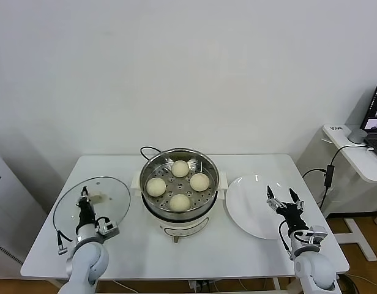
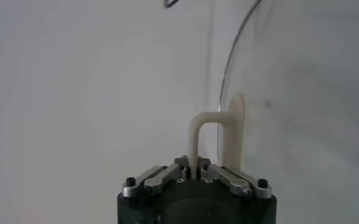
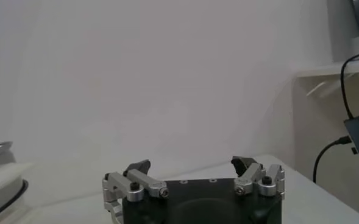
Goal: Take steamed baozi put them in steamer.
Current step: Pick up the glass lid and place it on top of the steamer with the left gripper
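Head view: left gripper fingers clamp the lid handle.

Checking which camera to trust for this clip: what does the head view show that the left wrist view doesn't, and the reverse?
Only the head view: four steamed baozi in the steamer, the bare white plate, and the right gripper open beside it.

Only the left wrist view: the fingers pinched shut on the cream handle, close up.

Both: the left gripper at the glass lid and the white table.
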Available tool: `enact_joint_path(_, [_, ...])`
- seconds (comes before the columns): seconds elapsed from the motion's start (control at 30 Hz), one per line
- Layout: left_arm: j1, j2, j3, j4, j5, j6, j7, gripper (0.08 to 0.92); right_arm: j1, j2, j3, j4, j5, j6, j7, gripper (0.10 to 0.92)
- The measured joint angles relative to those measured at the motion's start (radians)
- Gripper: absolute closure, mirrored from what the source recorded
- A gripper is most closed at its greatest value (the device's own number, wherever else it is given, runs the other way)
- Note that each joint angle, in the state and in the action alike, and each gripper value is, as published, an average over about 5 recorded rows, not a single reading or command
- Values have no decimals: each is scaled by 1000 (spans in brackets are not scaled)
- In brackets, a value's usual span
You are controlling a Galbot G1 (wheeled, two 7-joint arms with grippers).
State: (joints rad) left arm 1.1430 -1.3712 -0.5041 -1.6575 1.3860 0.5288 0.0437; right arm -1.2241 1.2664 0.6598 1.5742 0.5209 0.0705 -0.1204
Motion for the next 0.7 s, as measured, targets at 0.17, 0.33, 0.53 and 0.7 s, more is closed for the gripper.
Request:
enact_joint_path(0.17, [-6, -2, -9, -97, 40, 93, 87, 867, -6, 1, 2, 6, 0, -5, 1, 203])
enact_joint_path(0.33, [-19, -4, -10, -194, 82, 152, 182, 867, -12, 6, 2, 10, 0, -6, 0, 203])
enact_joint_path(0.53, [-43, -24, 22, -285, 137, 195, 278, 867, -19, 10, 1, 21, -1, -12, 1, 203])
enact_joint_path(0.7, [-74, -49, 86, -319, 185, 208, 337, 867, -28, 13, 2, 33, -7, -20, 1, 203])
